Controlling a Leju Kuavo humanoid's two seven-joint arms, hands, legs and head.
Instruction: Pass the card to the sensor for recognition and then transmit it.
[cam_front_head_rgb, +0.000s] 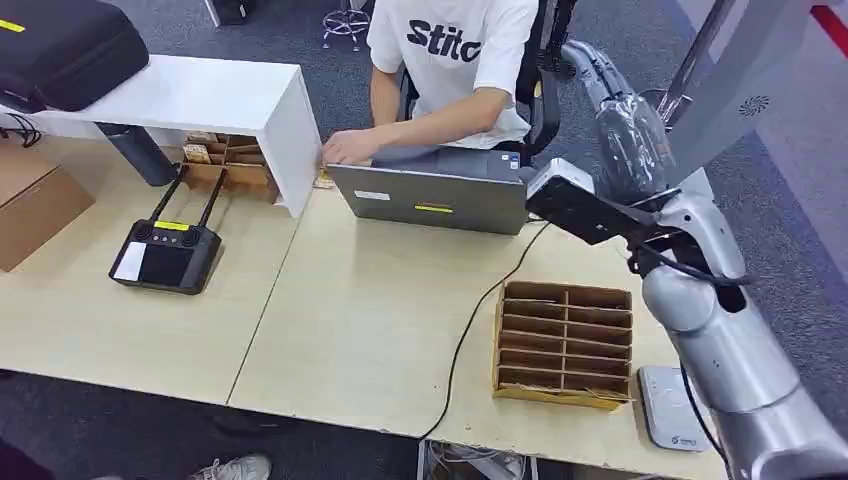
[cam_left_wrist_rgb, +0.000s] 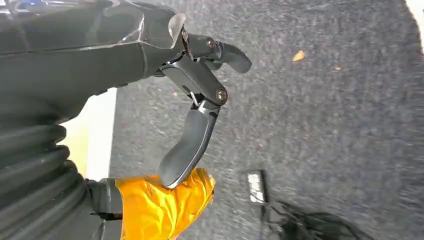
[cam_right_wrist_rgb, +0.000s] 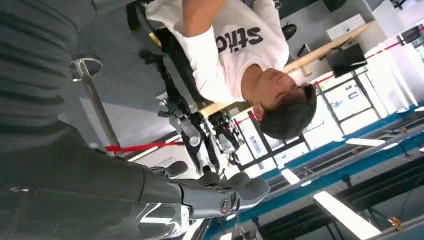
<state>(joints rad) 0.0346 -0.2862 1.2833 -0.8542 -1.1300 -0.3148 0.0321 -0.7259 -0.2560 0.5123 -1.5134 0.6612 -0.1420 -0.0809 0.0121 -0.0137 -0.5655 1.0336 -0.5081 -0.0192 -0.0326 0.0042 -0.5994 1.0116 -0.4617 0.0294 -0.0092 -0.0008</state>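
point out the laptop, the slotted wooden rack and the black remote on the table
laptop (cam_front_head_rgb: 430, 200): head view, back of its open grey lid
rack (cam_front_head_rgb: 565, 345): head view, middle dividers of the slotted wooden box
remote (cam_front_head_rgb: 165, 260): head view, middle of its dark screen

Right arm (cam_front_head_rgb: 715, 330): silver rounded segments, black camera box (cam_front_head_rgb: 575, 205) strapped at wrist, thin black cable looping beside it, clear plastic film over right hand (cam_front_head_rgb: 625, 125). Left hand (cam_left_wrist_rgb: 200, 95): grey ribbed cover behind it, dark grey fingers (cam_left_wrist_rgb: 187, 145), round screws at pivots, glossy film wrap.
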